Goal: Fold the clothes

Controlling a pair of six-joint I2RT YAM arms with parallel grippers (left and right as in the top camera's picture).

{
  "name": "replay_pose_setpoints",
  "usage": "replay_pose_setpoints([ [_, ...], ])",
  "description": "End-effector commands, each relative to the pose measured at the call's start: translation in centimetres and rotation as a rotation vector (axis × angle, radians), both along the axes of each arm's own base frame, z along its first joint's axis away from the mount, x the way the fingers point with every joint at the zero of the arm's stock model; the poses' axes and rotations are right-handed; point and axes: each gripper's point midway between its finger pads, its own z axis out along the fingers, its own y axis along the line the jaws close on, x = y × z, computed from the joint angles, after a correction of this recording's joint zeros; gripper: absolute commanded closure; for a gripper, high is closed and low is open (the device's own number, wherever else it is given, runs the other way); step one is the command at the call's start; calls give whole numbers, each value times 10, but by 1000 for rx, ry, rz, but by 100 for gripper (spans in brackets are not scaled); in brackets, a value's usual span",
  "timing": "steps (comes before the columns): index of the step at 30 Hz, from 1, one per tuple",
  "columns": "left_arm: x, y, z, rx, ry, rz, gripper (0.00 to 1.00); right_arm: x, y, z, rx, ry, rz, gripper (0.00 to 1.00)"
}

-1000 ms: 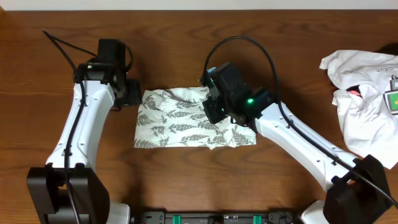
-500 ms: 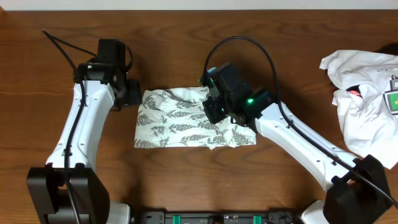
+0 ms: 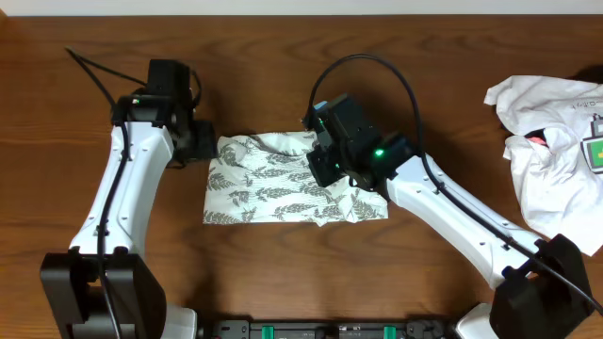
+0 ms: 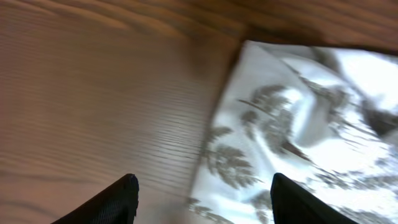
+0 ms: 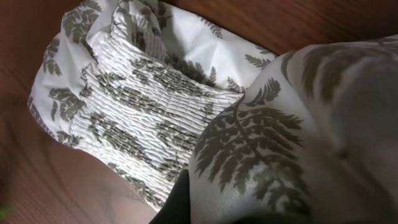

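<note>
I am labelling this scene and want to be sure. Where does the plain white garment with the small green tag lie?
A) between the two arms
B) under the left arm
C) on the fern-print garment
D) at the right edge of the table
D: the overhead view shows the plain white garment crumpled at the right edge of the table, apart from the fern-print garment.
</note>
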Motion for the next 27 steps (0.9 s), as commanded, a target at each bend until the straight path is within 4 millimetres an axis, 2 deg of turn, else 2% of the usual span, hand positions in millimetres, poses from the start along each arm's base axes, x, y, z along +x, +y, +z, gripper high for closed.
replay_pose_setpoints([
  [1,-5,-31,-4,-169,28,-39,32,3,7,11,27,-19,0,99],
  [6,-9,-53,-7,-228,53,-85,33,4,7,11,24,-21,-2,99],
  [12,-21,-77,-25,-294,85,-136,35,5,6,11,22,-23,-6,99],
  [17,-32,-83,-52,-293,106,-150,35,5,5,11,22,-22,-7,99],
  [22,-35,-83,-73,-294,89,-155,35,5,5,11,22,-22,-7,99],
  [27,-35,-83,-84,-295,66,-159,35,5,5,11,21,-22,-7,99],
])
